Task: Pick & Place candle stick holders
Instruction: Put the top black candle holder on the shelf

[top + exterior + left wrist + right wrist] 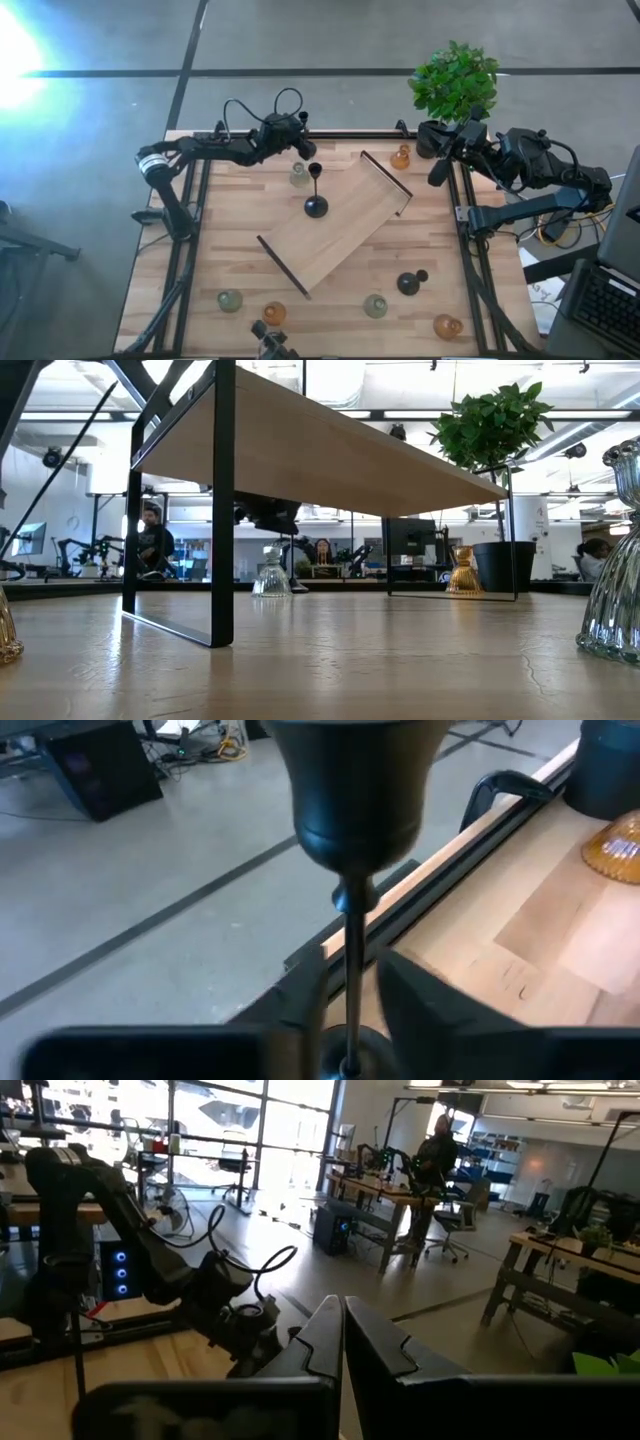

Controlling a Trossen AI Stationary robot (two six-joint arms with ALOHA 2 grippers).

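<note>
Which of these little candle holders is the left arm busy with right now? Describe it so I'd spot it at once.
Find the tilted wooden shelf in the middle of the table. Behind it, at the table's back edge, is a black candle holder with a round base and thin stem, the left gripper closing around its stem. The clear glass holder beside it is squat; this one is tall, slim and black.
</note>
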